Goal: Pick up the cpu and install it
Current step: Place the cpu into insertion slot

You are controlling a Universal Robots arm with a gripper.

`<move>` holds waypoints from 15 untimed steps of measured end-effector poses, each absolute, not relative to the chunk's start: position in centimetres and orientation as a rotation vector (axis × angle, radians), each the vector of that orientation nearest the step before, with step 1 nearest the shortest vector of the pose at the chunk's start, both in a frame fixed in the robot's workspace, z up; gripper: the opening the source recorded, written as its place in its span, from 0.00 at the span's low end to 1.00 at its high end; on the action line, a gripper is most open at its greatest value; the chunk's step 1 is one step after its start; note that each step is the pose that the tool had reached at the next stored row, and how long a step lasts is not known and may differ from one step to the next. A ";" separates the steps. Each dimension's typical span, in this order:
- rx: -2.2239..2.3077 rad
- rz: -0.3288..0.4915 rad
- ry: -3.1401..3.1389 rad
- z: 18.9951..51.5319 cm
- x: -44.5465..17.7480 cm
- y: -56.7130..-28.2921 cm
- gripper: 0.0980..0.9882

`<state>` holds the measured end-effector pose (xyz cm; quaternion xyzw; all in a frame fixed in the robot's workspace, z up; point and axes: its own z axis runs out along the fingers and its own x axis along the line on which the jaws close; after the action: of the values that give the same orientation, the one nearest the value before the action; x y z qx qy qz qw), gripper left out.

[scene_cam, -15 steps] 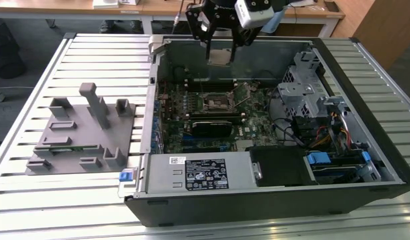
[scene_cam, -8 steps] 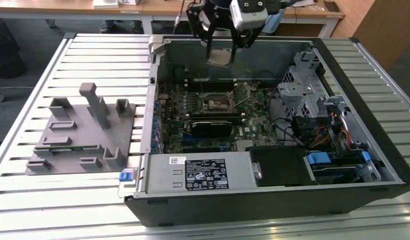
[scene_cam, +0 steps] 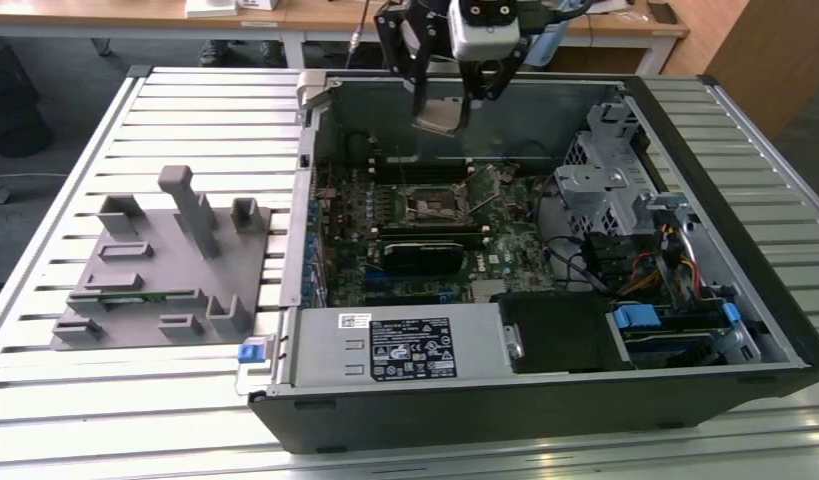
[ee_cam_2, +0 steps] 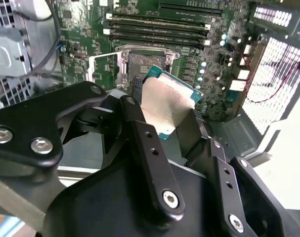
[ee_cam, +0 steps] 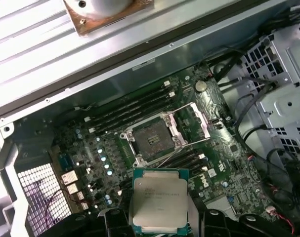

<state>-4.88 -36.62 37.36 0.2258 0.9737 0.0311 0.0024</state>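
A slatted aluminium table (scene_cam: 182, 120) carried an open black computer case (scene_cam: 543, 410) lying on its side. Beside it, at the exterior view's left, sat a grey moulded fixture (scene_cam: 156, 270) of posts and slots. Wooden desks (scene_cam: 316, 15) stood behind. Inside the case lay a green motherboard (scene_cam: 516, 240), densely studded, with long dark memory slots (ee_cam: 132, 111) and a square socket (ee_cam: 152, 138) edged in bright metal. The black gripper (scene_cam: 447, 108) hung over the far part of the case, its fingers (ee_cam_2: 140, 128) closed on opposite edges of the cpu (ee_cam_2: 167, 106), a flat square chip with a dull silver lid and a green rim. The cpu was in the air above the board, near the socket but apart from it.
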 end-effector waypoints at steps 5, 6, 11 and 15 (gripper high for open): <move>0.846 0.097 3.016 37.3 -4.9 -36.6 0.48; 0.873 0.097 3.008 37.3 -4.9 -36.6 0.48; 1.006 0.095 2.963 37.2 -4.9 -36.6 0.48; 1.107 0.094 2.924 37.2 -4.9 -36.6 0.48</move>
<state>-4.88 -36.62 37.20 0.3539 0.9348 0.0299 0.0067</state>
